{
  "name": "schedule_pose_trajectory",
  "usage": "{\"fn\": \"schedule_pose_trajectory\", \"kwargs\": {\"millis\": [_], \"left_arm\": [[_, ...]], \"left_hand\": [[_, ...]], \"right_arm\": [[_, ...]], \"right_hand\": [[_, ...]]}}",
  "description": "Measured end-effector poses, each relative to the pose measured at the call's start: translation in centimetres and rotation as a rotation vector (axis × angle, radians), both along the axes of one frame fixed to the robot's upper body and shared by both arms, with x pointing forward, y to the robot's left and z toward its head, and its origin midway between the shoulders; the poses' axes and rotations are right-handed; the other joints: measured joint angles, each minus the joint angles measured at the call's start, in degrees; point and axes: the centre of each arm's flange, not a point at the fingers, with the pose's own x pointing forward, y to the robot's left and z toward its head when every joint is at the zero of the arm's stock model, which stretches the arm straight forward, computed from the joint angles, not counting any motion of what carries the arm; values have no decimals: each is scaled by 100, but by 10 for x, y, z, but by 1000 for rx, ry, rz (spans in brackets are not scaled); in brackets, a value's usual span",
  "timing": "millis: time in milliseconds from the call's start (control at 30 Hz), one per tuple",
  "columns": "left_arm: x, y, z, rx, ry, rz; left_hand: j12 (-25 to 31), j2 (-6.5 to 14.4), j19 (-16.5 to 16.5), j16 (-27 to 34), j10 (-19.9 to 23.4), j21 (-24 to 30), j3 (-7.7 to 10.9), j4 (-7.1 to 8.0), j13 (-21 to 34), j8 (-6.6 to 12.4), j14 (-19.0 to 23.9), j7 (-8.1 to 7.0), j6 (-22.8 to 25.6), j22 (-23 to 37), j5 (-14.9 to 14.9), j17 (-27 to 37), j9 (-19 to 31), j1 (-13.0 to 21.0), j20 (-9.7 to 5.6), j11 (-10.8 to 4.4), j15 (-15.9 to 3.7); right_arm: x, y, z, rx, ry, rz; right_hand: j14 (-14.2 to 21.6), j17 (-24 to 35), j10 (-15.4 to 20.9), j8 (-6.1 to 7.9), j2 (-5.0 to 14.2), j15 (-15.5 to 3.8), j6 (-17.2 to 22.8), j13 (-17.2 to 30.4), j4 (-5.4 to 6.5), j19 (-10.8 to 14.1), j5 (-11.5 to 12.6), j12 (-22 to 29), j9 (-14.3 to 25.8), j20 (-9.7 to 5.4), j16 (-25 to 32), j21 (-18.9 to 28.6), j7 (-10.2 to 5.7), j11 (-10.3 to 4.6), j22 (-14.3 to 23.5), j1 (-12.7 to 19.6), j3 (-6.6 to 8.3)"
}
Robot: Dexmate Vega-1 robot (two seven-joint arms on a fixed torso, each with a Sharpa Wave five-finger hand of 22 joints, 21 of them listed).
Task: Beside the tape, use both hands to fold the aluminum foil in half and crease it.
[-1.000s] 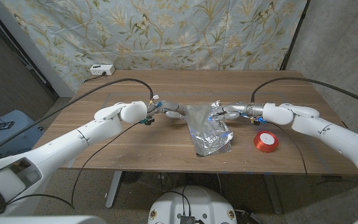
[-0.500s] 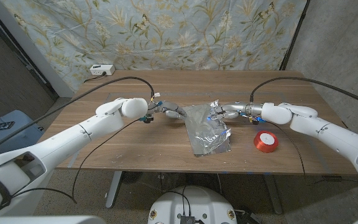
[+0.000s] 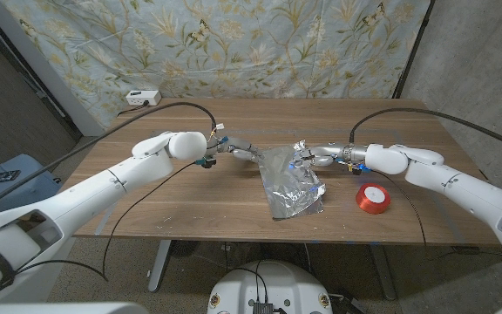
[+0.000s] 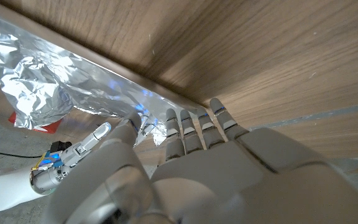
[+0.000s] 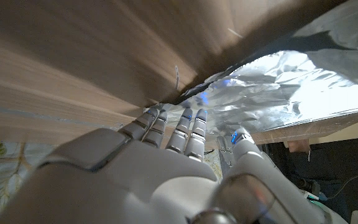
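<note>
Wooden table point(image 3: 190, 196), dark grain, bare at the near edge. Red tape point(image 3: 373, 198) at four o'clock, just beside crumpled aluminum foil point(image 3: 290, 183) near centre. Left hand point(image 3: 238, 154) at the foil's ten o'clock edge, right hand point(image 3: 314, 157) at its one o'clock edge; fingertips against the sheet, grip impossible to tell. Beyond, white power strip point(image 3: 143, 98) at eleven, floral cloth backdrop point(image 3: 234, 44).

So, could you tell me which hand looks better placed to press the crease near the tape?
Probably the right hand: it is at the foil's far right corner, on the side where the red tape lies. The left hand is at the opposite edge.
</note>
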Motion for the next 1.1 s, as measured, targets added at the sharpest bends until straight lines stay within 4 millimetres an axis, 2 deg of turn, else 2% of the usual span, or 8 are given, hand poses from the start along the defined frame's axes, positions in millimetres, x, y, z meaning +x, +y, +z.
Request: {"fn": "schedule_pose_trajectory", "kwargs": {"millis": [233, 567, 867, 1100], "left_arm": [[-5, -5, 5, -6, 0, -26], [-11, -13, 9, 14, 22, -64], [-17, -20, 12, 37, 28, -87], [-22, -18, 18, 42, 26, -73]], "left_hand": [[0, 0, 0, 0, 31, -27, 30, -15, 0, 0, 21, 0, 0, 0, 0, 0, 0, 0, 0, 30, -23], [0, 0, 0, 0, 61, -45, 101, -38, 16, 0, 71, 0, 0, 0, -22, 1, 1, 0, 0, 0, -73], [0, 0, 0, 0, 92, -90, 142, -46, 16, 0, 101, -31, 31, 0, -22, 2, 1, 1, 1, -31, -43], [-33, 0, 0, -39, 91, -133, 180, -56, 16, 0, 99, -52, 10, 17, -22, 1, 1, 1, 1, -31, -40]], "right_arm": [[0, 1, 0, 1, 0, 3], [0, 1, 0, 3, -2, 6], [-1, -1, 0, 7, -4, 4], [-2, -3, 0, 12, -7, 0]], "right_hand": [[0, 0, 0, 0, 0, 0, 0, 0, 0, 0, 0, 0, 0, 0, 0, 0, 0, 0, -1, 0, 0], [0, 0, 0, 0, 0, 0, 0, 0, -16, 0, 0, 0, 0, 0, 0, 0, 0, -1, -1, 0, 16], [0, 0, 0, 0, 0, 0, 0, 0, -16, -1, 0, 0, -1, 0, 0, 0, 0, -1, -1, 0, 16], [0, 0, 0, 0, 0, 0, 0, -1, -16, -1, 0, 0, -1, 0, 0, 0, 0, -1, -1, 0, 16]]}}
